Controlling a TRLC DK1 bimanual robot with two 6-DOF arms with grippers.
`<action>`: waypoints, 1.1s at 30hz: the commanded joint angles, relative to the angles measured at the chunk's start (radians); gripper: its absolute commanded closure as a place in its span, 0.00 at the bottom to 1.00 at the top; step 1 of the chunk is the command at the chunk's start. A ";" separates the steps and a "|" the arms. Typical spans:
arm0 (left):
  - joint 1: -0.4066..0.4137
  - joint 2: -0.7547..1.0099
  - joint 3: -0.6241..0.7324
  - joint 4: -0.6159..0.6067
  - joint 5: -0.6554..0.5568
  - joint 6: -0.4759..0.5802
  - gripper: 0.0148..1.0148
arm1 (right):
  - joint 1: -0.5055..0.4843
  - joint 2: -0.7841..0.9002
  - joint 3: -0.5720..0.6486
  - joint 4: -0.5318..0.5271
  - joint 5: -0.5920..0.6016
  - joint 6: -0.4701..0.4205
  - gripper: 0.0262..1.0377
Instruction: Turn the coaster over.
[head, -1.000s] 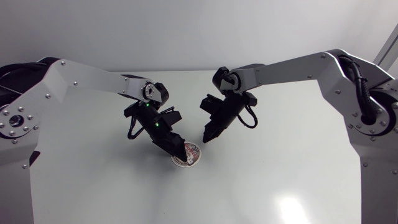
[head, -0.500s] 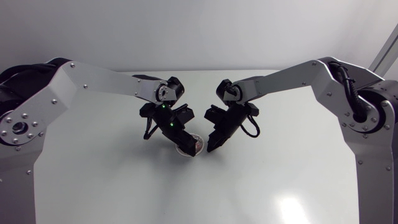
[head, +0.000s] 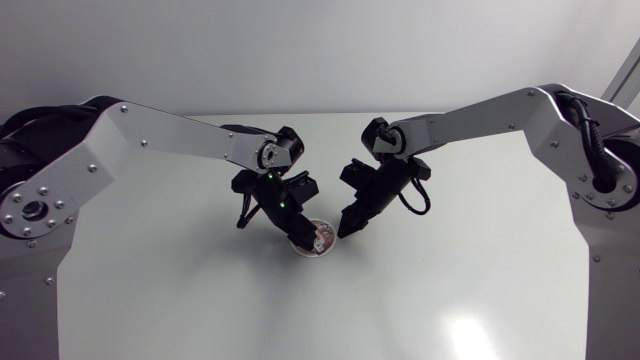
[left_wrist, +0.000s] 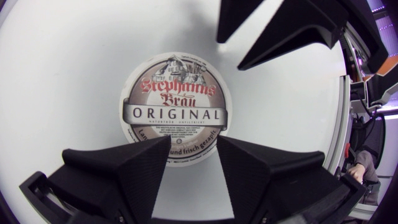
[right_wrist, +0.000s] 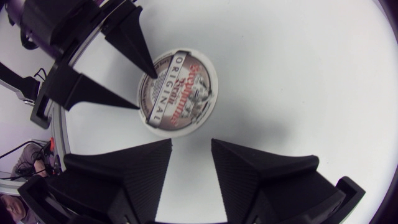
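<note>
The coaster (left_wrist: 174, 109) lies print-up on the counter (head: 470, 290). Our left hand (left_wrist: 193, 144) is over its edge, fingers (left_wrist: 118, 174) apart; our right hand (right_wrist: 191, 148) is just beside it, also apart.

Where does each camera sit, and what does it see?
Head view: above the table, looking down on both arms and the coaster.
Left wrist view: on the left arm, looking down at the coaster; own left pincer nearest, right pincer beyond.
Right wrist view: on the right arm, facing the coaster from the opposite side; own pincer nearest.
Shared: both wrist views show coaster and both pincers.
</note>
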 joint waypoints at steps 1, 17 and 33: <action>-0.043 0.025 -0.055 -0.007 0.018 0.011 0.55 | -0.007 -0.015 -0.029 0.015 -0.005 0.006 0.19; -0.077 0.039 -0.039 0.008 0.039 0.011 0.55 | -0.055 0.026 -0.075 -0.027 -0.054 0.061 0.18; -0.078 0.034 -0.047 0.011 0.044 0.011 0.56 | -0.015 0.042 -0.124 -0.083 -0.164 0.073 0.42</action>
